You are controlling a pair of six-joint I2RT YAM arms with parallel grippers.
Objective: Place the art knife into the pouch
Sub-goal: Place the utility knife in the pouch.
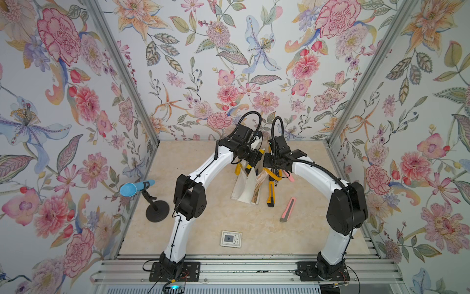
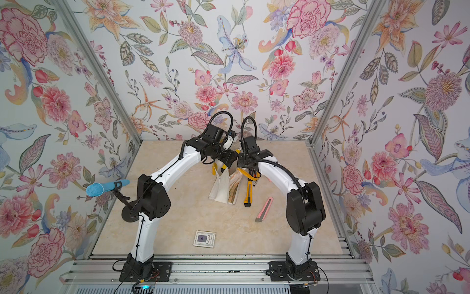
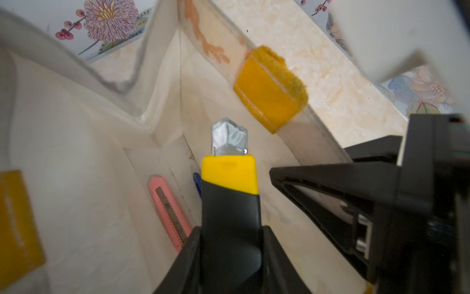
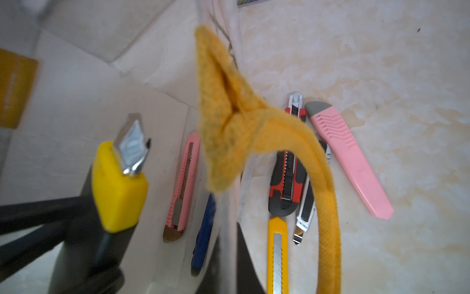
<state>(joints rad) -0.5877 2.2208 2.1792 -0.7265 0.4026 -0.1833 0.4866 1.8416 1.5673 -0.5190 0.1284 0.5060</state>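
Nearest: front rail (image 1: 241,269), both arm bases bolted to it. Entries run left to right, as in both top views.

1. blue microphone (image 1: 137,187) on a black stand (image 1: 157,210), at the left edge of the table (image 1: 203,236).
2. left arm (image 1: 203,168): rises from its base, folds at the elbow, reaches forward and inward, wrist above the pouch. Its left gripper (image 3: 231,229) points down, fingers clamped on the black handle of the art knife (image 3: 230,178). The knife's yellow collar and short metal tip point up and away, above the open mouth.
3. square card (image 1: 231,238): flat, near the front, between the arms.
4. pouch (image 1: 245,188): off-white canvas, upright at mid-table, mouth spread. On its bottom lie a slim pink cutter (image 3: 169,211) and a blue cutter (image 3: 197,182).
5. yellow cutter (image 1: 271,193): flat, just beside the pouch; pink-and-grey cutter (image 1: 288,209) near it, apart.
6. right arm (image 1: 310,168): same arched pose, mirrored, wrist close to the left one. Its right gripper (image 4: 229,254) has fingers closed together on the pouch's rim. Beside it a yellow rope handle (image 4: 325,203) droops outside over a red-and-black cutter (image 4: 287,178).
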